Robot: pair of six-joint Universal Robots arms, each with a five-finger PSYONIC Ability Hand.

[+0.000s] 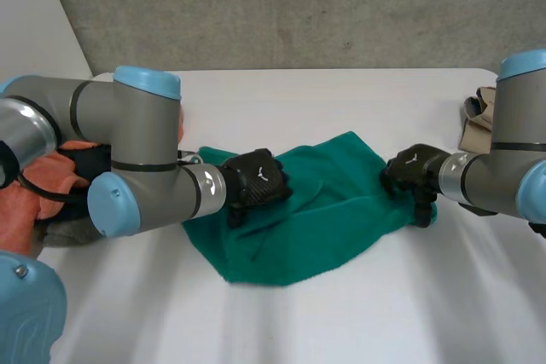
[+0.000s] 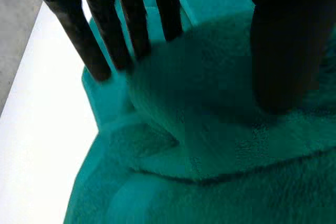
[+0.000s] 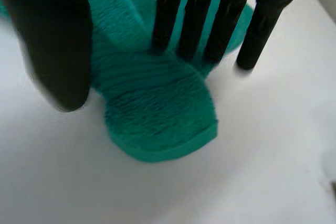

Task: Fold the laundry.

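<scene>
green towel [image 1: 328,228] rumpled on table [image 1: 384,313] | left hand [image 1: 256,183]: towel's left part, fingers straight, spread, pressing cloth | right hand [image 1: 408,172]: towel's right corner, fingers straight, pressing

left hand [image 1: 256,183]: fingers [image 2: 134,24] straight, thumb [image 2: 286,51] apart | right hand [image 1: 411,172]: likewise (both reach inward)

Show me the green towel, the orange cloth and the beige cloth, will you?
green towel [image 1: 333,210], head view, on its flat middle.
orange cloth [image 1: 21,206], head view, on its crumpled middle.
beige cloth [image 1: 478,130], head view, on its folded edge.
</scene>
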